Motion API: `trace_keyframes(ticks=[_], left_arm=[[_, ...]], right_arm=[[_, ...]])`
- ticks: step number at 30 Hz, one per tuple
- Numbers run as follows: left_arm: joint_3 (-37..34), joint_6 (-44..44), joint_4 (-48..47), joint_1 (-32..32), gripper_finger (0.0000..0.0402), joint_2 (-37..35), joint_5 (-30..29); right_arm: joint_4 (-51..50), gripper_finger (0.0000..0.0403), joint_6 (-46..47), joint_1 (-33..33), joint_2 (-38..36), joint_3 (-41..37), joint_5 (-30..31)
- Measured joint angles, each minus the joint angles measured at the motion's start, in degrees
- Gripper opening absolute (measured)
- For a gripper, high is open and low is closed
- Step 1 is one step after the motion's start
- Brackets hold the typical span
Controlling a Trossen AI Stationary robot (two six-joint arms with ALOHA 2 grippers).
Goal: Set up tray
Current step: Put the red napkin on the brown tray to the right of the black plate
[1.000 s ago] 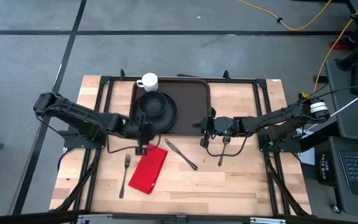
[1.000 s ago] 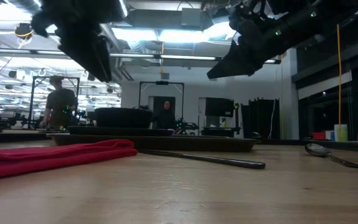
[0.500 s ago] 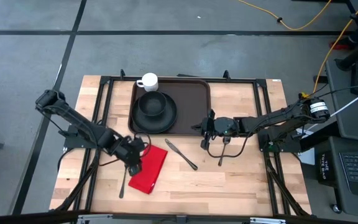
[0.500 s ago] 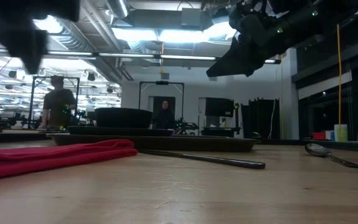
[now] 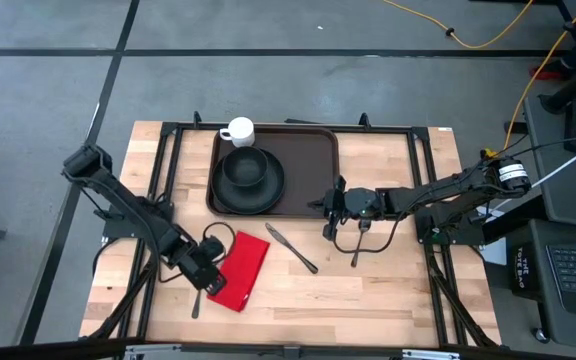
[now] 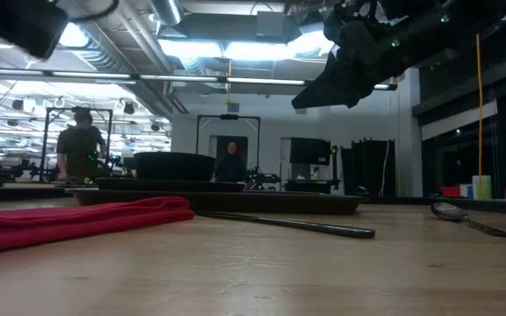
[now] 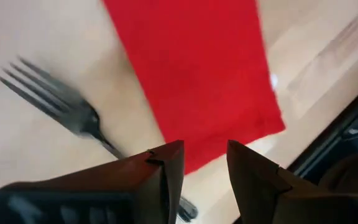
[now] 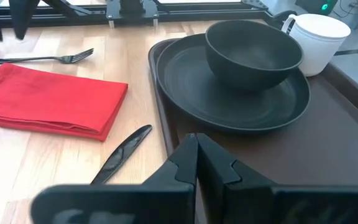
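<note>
The dark brown tray (image 5: 308,160) lies at the table's far middle. On its left half stands a black plate (image 5: 251,190) with a black bowl (image 5: 246,167) on it, and a white cup (image 5: 238,131) stands in the far left corner. A folded red napkin (image 5: 240,272), a fork (image 5: 199,293), a knife (image 5: 291,248) and a spoon (image 5: 360,243) lie on the wood nearer me. My left gripper (image 5: 211,280) hovers open above the napkin's left edge and the fork (image 7: 61,106). My right gripper (image 5: 330,205) hangs shut above the tray's near right corner (image 8: 197,155), touching nothing.
Black frame rails (image 5: 168,150) run along the table's left, right and far sides. The tray's right half (image 5: 313,150) is bare. Open wood (image 5: 368,290) lies toward the near right. In the low view, people stand in the room beyond the table.
My left gripper has drawn back from beside the plate at the tray's near left edge and swung toward the table's near edge, ending over the fork and the napkin's left edge. Plate, bowl, napkin and cutlery stay where they were.
</note>
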Motion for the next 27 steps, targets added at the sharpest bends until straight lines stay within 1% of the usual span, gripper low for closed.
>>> trace_keyframes(ticks=[3, 7, 14, 18, 24, 27], left_arm=[[-2.6, -1.8, 6.4, -0.8, 0.0113, 1.1, 1.4], [-6.2, -4.0, 13.4, -1.7, 0.0113, 1.6, -0.1], [-9.5, -10.0, 14.8, -3.8, 0.0113, 1.7, -0.8], [-9.8, -11.6, 15.2, -5.3, 0.0113, 1.7, -1.3], [-9.8, -14.2, 15.0, -7.0, 0.0113, 1.7, -1.6], [-9.8, -14.7, 14.9, -7.4, 0.0113, 1.7, -2.8]], right_arm=[[0.0, 0.0010, 0.0, 0.0, 0.0, 0.0, 0.0], [0.0, 0.0010, 0.0, 0.0, 0.0, 0.0, -0.8], [0.0, 0.0010, 2.6, 0.3, 0.0, 0.0, -6.4], [0.0, 0.0010, 4.6, 1.6, 0.0, 0.0, -6.4], [1.6, 0.0010, 4.9, 4.2, 0.0, 0.0, -6.3], [2.6, 0.0010, 6.0, 5.9, 0.0, 0.0, -5.2]])
